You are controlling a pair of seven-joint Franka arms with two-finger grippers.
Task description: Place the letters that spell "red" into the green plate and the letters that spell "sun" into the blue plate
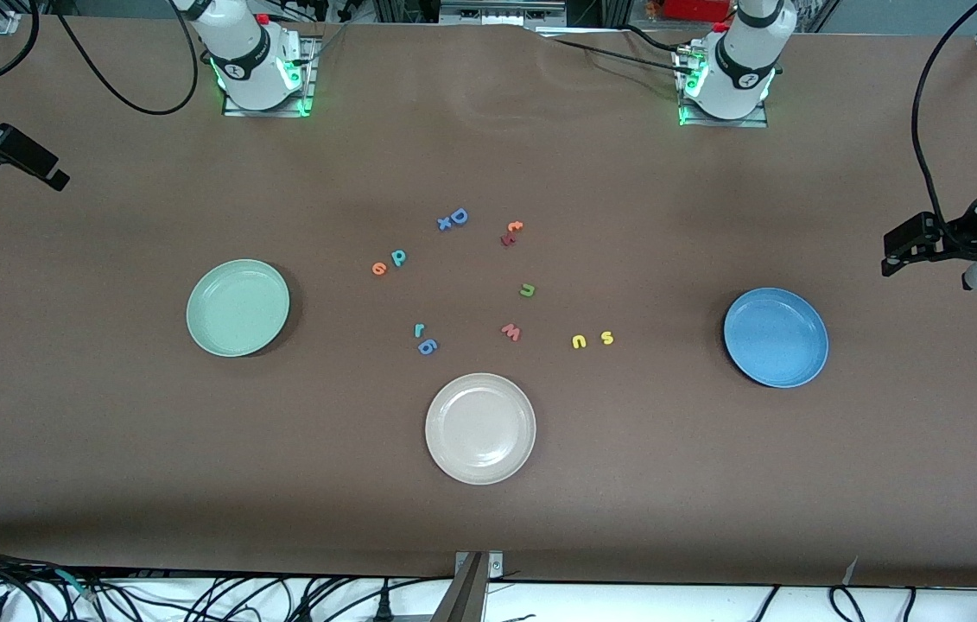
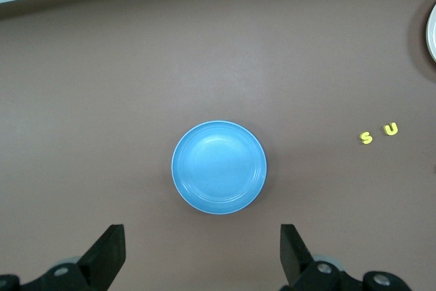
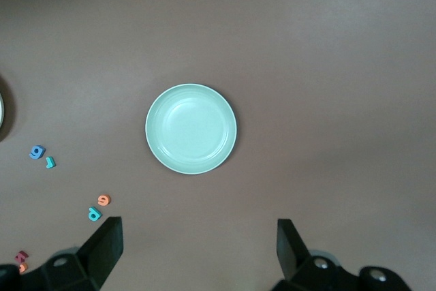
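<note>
The green plate (image 1: 237,307) lies toward the right arm's end, the blue plate (image 1: 775,337) toward the left arm's end. Between them lie the tiny letters: teal "r" (image 1: 419,329), orange "e" (image 1: 379,268), teal "d" (image 1: 399,257), yellow "s" (image 1: 606,338), yellow "u" (image 1: 579,342) and green "n" (image 1: 528,290). My left gripper (image 2: 201,231) hangs open and empty high above the table by the blue plate (image 2: 219,167). My right gripper (image 3: 198,223) hangs open and empty high above the table by the green plate (image 3: 191,129).
A beige-white plate (image 1: 480,428) sits nearer the front camera than the letters. Other letters lie among them: blue "D" (image 1: 457,216), blue "x" (image 1: 444,224), orange "t" (image 1: 514,226), a red piece (image 1: 507,239), pink "w" (image 1: 511,332), blue "6" (image 1: 428,346).
</note>
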